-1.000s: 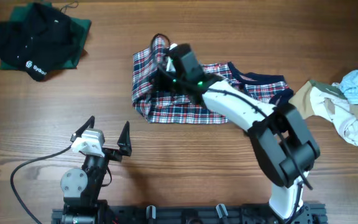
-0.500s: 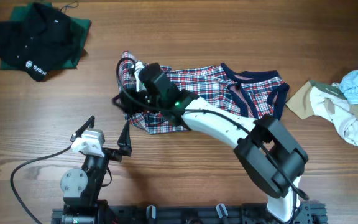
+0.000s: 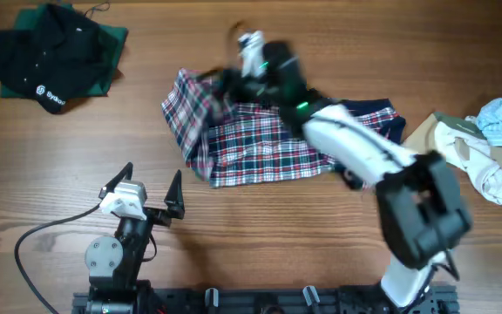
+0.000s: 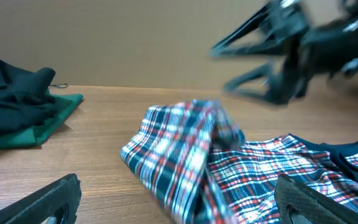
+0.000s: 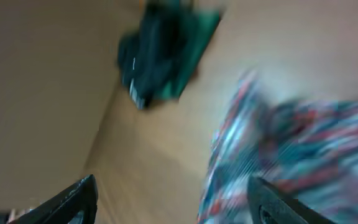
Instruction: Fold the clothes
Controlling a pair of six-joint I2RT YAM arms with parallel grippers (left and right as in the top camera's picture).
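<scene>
Overhead camera: fixed above, faced straight down and took in the whole table (image 3: 42,174) from afar. Left wrist camera: sat raised above the tabletop, faced forward between its own fingers (image 4: 48,199), with the plaid cloth (image 4: 185,155) close ahead. Right wrist camera: raised, angled down past its fingers (image 5: 73,199), picture blurred. All three views shared the plaid cloth and the dark garment pile (image 3: 50,57).
</scene>
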